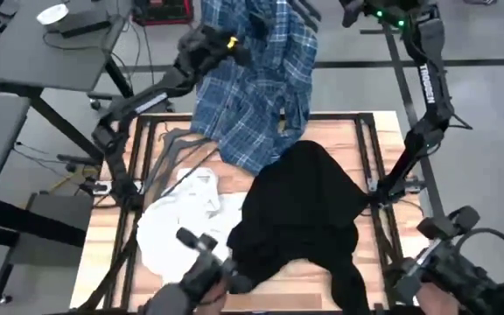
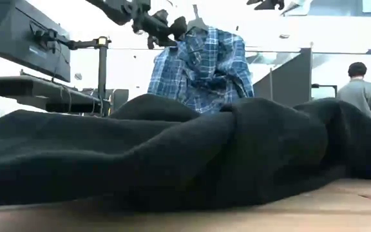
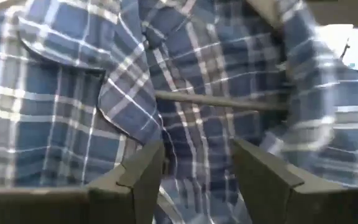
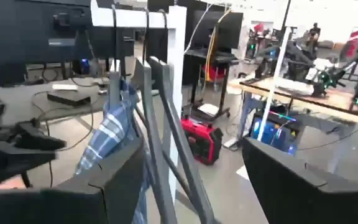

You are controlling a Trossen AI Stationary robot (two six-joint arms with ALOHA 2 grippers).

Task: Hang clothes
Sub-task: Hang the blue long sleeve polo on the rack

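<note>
The blue-and-white plaid shirt [image 1: 252, 96] hangs past the table's far edge, its top on a dark hanger bar [image 3: 216, 101], its hem draped onto the far edge. My left gripper [image 3: 194, 171] stands open, level, right up against the shirt's upper front [image 2: 201, 67]. My right gripper [image 4: 194, 180] is open, high at the far right [image 1: 357, 10], with the hanger's grey bars [image 4: 160, 124] showing between its fingers, untouched. The black top [image 1: 309, 210] lies heaped mid-table. The white top [image 1: 182, 219] lies flat at the near left. My left gripper's open fingers [image 3: 145, 177] stand level on either side of a hanging fold of the plaid shirt [image 3: 166, 143]. I cannot tell whether they touch the cloth.
A white rack post [image 4: 178, 50] stands behind the shirt. Spare dark hangers [image 1: 178, 144] lie on the table's far left. Black frame rails [image 1: 370, 157] run along the table's sides. Dark arm parts [image 1: 208, 267] reach in at the near edge. A person [image 2: 359, 90] stands in the room beyond.
</note>
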